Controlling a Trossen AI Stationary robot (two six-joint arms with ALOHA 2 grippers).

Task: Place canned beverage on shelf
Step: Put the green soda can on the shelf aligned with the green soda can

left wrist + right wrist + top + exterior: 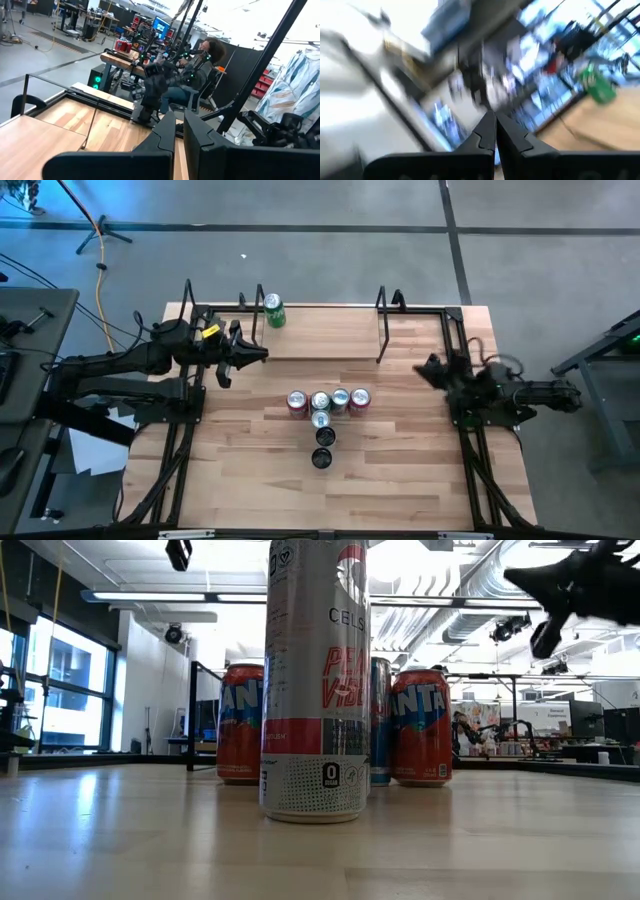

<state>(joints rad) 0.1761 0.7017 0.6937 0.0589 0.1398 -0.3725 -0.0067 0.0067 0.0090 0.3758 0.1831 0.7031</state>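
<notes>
both grippers shut, one green can (273, 311) on shelf (320, 340).

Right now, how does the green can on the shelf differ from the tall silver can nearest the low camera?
The green can stands alone on the pale-wood shelf near its left upright; the tall silver can stands on the tabletop among other cans. The green one looks shorter and wider, the silver one slimmer and taller. Both are upright and unheld.

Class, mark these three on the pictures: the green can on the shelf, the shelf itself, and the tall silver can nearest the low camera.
green can (273, 311): high view, on its side.
shelf (330, 338): high view, bare board.
tall silver can (315, 690): low view, middle of its front.
</notes>
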